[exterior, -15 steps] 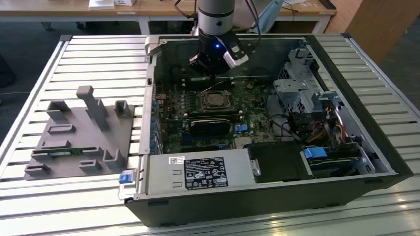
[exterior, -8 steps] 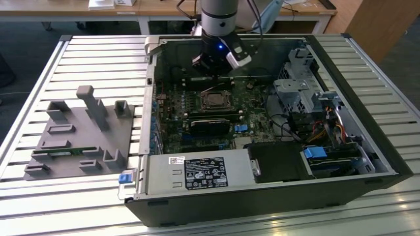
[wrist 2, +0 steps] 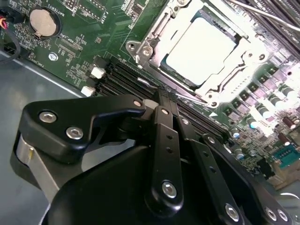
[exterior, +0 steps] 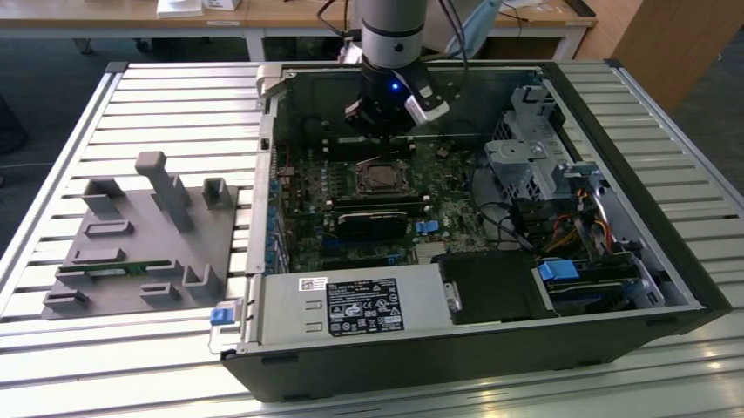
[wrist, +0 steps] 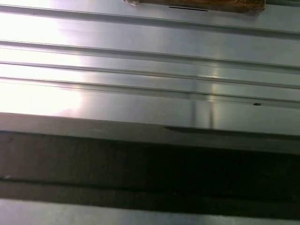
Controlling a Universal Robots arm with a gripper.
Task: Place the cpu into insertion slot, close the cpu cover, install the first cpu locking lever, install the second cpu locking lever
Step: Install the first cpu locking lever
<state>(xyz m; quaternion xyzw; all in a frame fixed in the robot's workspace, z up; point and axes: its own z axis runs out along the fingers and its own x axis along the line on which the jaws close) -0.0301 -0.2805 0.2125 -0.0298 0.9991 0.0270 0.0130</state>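
- Your cpu [wrist 2: 199, 49] sits flat in the slot [wrist 2: 174, 75] on the green board [wrist 2: 93, 28]; in the second wrist view its pale metal top fills the square opening.
- In the exterior view you find the same cpu [exterior: 379, 179] as a small dark square near the middle of the board [exterior: 348, 218], inside the open case [exterior: 651, 252].
- The cover [wrist 2: 154, 35] lies around the chip as a bright metal frame with the chip showing through its window; you cannot tell from these views whether the levers are locked.
- Your gripper [exterior: 381, 131] hangs inside the case just beyond the cpu, close above the board and not touching the chip.
- In the second wrist view the gripper [wrist 2: 161, 93] shows its black linkage with the tips pressed together, pinching nothing.
- Long black memory slots [wrist 2: 126, 77] run between the gripper and the socket, and a coin cell [wrist 2: 42, 22] sits farther off on the board.
- On the exterior view's left, a grey fixture [exterior: 145, 244] with upright posts rests on the slatted table [exterior: 174, 104], right beside the case.
- The first wrist view shows you ribbed metal slats [wrist: 150, 70].
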